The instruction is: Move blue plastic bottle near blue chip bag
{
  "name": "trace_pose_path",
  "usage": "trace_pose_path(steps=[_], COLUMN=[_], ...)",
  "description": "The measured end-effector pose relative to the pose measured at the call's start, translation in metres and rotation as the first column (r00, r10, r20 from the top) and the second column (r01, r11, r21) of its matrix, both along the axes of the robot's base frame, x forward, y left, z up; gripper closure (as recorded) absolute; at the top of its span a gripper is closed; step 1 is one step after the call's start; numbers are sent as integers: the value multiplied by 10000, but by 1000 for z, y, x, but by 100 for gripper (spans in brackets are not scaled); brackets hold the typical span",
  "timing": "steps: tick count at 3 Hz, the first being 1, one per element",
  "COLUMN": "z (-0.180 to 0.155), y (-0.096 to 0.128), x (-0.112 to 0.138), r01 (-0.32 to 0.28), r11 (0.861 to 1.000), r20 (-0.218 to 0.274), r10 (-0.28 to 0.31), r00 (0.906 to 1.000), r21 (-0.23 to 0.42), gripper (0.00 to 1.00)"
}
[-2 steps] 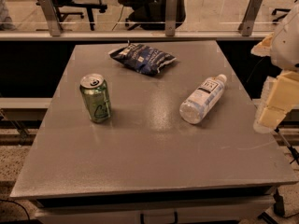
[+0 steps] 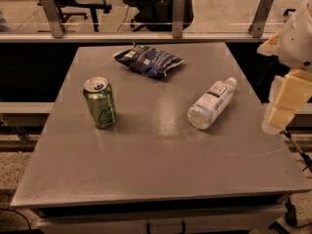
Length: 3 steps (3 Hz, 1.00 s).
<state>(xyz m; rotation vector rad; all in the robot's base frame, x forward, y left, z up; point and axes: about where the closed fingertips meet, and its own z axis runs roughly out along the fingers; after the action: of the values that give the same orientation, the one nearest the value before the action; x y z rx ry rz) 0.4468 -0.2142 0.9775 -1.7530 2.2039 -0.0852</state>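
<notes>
Grey table (image 2: 156, 179), pincer (image 2: 279, 118) off its right edge — office chairs (image 2: 156, 4) behind.

blue plastic bottle (image 2: 211, 105) and blue chip bag (image 2: 148, 60), lying apart
clear bottle on its side at right, white cap pointing far-right; crinkled dark bag flat at far centre; gripper (image 2: 279, 118) hangs just right of the bottle.

Nothing here I can read.
Print on the bottle (image 2: 211, 105) label, chip bag (image 2: 148, 60) and can (image 2: 100, 102) cannot be made out; my gripper (image 2: 277, 118) hangs beside the table's (image 2: 146, 179) right edge.
</notes>
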Motion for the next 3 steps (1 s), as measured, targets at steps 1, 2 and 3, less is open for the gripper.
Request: trace_pose_path(steps=[1, 2, 3], z=[-1, -8, -27], y=[1, -1, -1], x=[25, 47, 72], r01=[-887, -1940, -3538], r11=[9959, 9801, 9314], r20=[368, 550, 387], r10=[893, 1962, 3580], r00=[9953, 9790, 9329], r21=[-155, -433, -855], gripper=[0, 0, 0])
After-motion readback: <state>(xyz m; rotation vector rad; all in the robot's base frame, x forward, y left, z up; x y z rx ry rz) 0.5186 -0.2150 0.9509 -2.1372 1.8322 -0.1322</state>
